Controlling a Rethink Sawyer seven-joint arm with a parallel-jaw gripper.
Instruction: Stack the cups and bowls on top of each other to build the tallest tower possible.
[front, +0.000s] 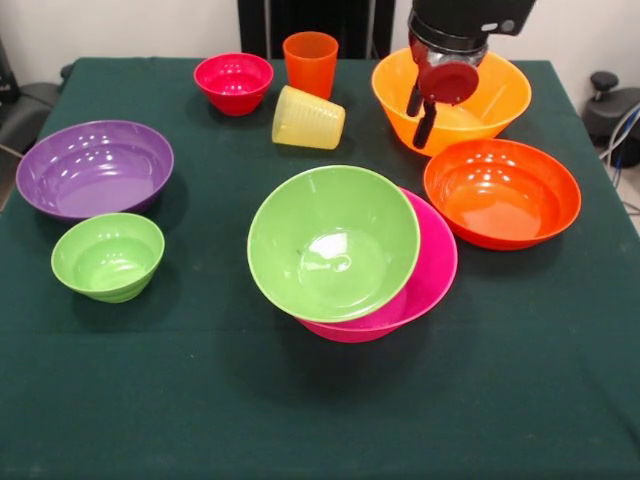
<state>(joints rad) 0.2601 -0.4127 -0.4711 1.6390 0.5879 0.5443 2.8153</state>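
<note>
Yellow cup (308, 118) — toppled, mouth leftward

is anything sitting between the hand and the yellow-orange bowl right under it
Nothing visible does. The hand hangs over the yellow-orange bowl, whose inside looks empty. The orange-red bowl lies just in front of it, and the yellow cup lies tipped off to one side.

The arm comes down into the front view at the upper right, only its lowest part showing: a black cylindrical wrist housing with a round red cap below it. From this hangs the pincer (421, 118), pointing downward and leaning slightly to the picture's left. Two thin dark fingers (426, 124) show, close together with only a narrow gap between them and nothing held.
</note>
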